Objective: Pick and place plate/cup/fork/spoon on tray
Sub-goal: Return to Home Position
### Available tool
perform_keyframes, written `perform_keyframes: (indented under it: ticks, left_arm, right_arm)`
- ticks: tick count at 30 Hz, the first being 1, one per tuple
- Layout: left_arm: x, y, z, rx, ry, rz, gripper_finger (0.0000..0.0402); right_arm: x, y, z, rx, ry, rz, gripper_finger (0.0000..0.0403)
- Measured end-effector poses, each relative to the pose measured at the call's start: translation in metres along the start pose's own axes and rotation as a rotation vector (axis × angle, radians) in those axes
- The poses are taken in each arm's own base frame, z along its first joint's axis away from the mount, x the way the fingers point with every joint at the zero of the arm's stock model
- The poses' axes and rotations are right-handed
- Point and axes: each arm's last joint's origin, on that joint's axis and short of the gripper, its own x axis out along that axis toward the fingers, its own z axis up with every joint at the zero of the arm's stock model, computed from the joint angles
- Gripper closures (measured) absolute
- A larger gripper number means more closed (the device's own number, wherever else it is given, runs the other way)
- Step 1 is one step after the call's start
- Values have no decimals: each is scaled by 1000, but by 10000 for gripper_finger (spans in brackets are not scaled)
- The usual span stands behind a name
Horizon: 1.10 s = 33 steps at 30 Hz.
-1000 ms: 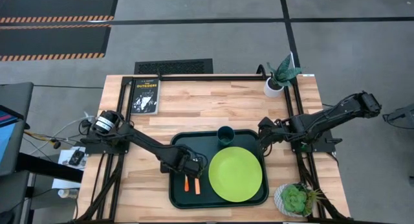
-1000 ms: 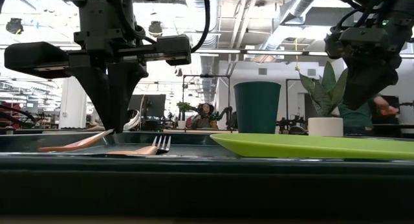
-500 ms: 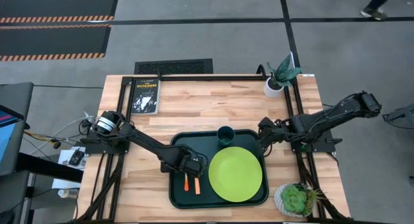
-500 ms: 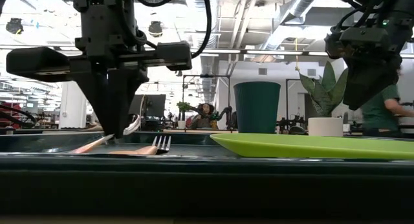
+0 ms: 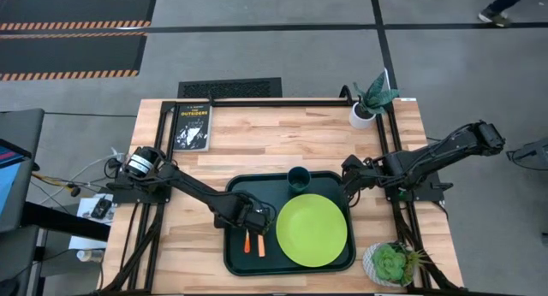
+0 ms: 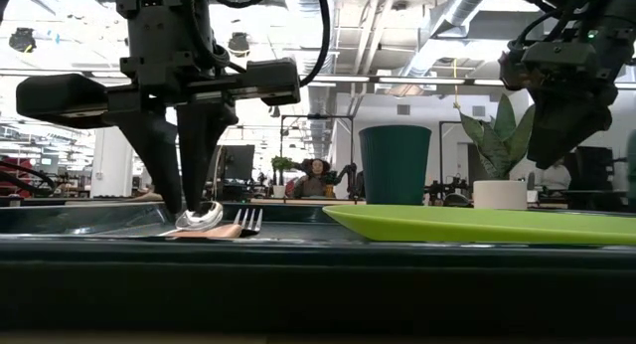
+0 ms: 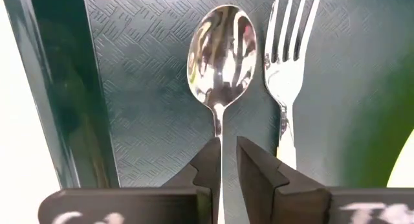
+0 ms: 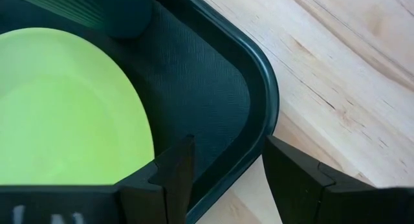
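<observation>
Wooden table (image 5: pixel 282 146) fills the frame's middle, carrying the tray (image 5: pixel 238 255). On it sit the plate (image 5: pixel 312 230), cup (image 5: pixel 299 178), fork (image 7: pixel 288 49) and spoon (image 7: pixel 221 52). Left gripper (image 7: pixel 228 160) fingers stand slightly parted around the spoon handle. Right gripper (image 8: pixel 224 160) fingers hang open over the tray's right edge.

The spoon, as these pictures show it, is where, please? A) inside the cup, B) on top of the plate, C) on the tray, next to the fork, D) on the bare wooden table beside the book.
C: the spoon lies flat on the tray beside the fork, with the left tool straddling its handle.
</observation>
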Motion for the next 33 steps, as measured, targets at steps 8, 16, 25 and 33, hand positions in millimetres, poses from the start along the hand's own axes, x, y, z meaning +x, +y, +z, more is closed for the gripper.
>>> perform_keyframes:
  ticks: [8,16,25,33]
  left_arm:
    - [0,0,3,-1,-37,-1,365]
    - [-25,0,7,101,-21,-71,365]
    - [-83,2,33,286,-85,-258,365]
    - [-149,14,67,463,-121,-487,365]
  right_arm:
    - [0,0,0,0,0,0,198]
    - [-1,0,1,-43,-8,9,198]
    - [-33,-1,28,-208,-122,78,198]
    - [-96,-1,55,-498,-290,133,198]
